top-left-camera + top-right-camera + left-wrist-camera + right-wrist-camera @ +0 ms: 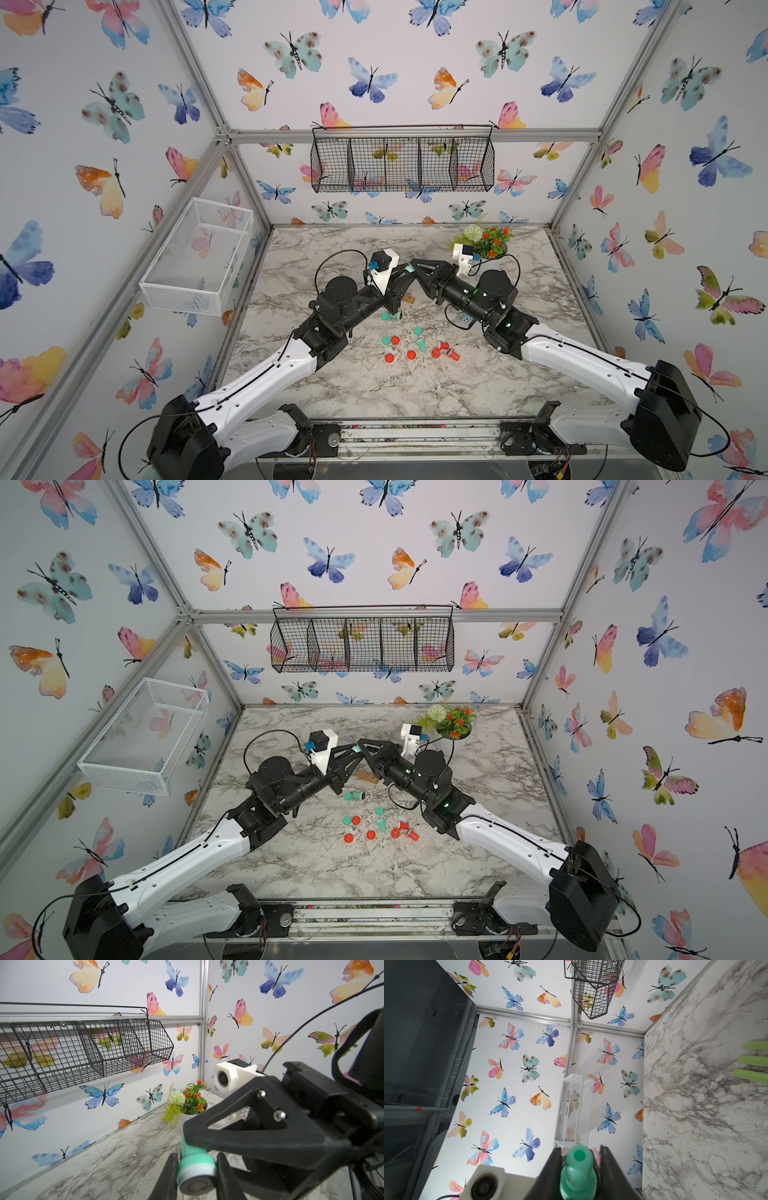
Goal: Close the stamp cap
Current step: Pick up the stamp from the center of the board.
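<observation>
Currently the left pincer (197, 1156) is clenched on the teal stamp (194, 1176), which sits between its 2 jaws; the right pincer (580, 1148) flanks the stamp's handle end, whether it grips I cannot tell.

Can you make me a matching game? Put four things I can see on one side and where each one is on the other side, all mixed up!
Things:
1. green stamp
2. black wire basket
3. white mesh basket
4. flower pot

Places:
A. hanging on the left side wall
B. standing at the far right corner of the table
C. gripped in the left pincer
D. hanging on the back wall

Right pairs: 1-C, 2-D, 3-A, 4-B
</observation>
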You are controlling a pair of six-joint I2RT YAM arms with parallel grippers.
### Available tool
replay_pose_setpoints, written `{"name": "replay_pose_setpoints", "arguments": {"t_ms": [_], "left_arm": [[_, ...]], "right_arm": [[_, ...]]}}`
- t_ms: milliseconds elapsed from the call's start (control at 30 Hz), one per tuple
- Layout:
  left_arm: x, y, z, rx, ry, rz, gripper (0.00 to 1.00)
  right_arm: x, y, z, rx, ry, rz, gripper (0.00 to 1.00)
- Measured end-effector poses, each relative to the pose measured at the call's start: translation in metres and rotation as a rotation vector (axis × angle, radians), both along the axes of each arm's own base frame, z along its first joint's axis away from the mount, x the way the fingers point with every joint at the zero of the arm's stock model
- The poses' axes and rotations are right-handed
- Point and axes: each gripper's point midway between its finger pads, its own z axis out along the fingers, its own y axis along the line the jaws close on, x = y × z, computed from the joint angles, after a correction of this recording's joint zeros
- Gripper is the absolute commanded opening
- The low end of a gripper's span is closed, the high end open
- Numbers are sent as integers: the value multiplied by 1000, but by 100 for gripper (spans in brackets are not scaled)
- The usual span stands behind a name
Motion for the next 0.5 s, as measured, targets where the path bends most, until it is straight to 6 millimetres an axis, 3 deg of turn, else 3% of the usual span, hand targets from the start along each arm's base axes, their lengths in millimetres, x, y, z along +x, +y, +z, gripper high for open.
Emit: {"name": "replay_pose_setpoints", "arguments": {"t_ms": [133, 367, 500], "left_arm": [[-16, 2, 15, 2, -64, -56, 15], [-51, 6, 34, 14, -191, -168, 15], [-71, 5, 35, 37, -257, -252, 14]], "right_arm": [[-8, -5, 11, -85, -105, 20, 52], [-19, -20, 77, -254, -363, 71, 53], [-31, -24, 90, -327, -437, 159, 54]]}}
